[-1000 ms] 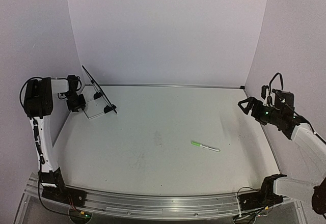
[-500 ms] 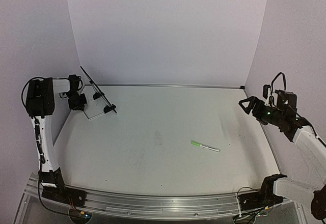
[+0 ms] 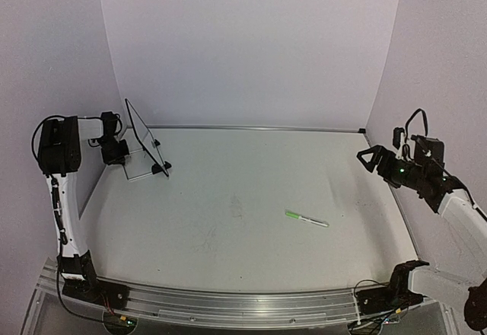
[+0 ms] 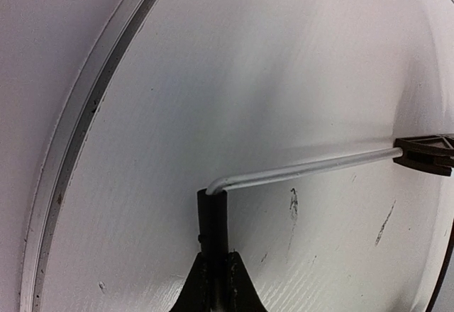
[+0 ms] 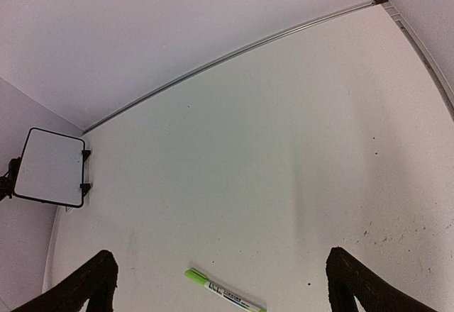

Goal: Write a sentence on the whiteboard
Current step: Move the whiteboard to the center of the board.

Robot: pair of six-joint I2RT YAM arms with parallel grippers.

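The whiteboard (image 3: 146, 138) stands tilted at the table's far left, near the left wall, its two black feet toward the table. In the right wrist view the whiteboard (image 5: 48, 176) shows a blank white face; no sentence is in view. My left gripper (image 3: 120, 152) is shut on the black-sleeved bar of the board's stand. The left wrist view shows the left gripper (image 4: 214, 255) clamped on a thin black strip, with the stand's bare metal rod running right to a black foot (image 4: 425, 154). My right gripper (image 3: 373, 157) hovers open at the far right. The right gripper (image 5: 220, 254) holds nothing.
A green-capped marker (image 3: 306, 218) lies flat on the table right of centre; in the right wrist view the marker (image 5: 223, 296) lies below and between the right fingers. A metal rail (image 3: 251, 128) runs along the back wall. Walls close in on both sides.
The left gripper has stayed at the whiteboard's stand and the board has turned, showing more of its face from above. The right arm has barely shifted. The marker has not moved.
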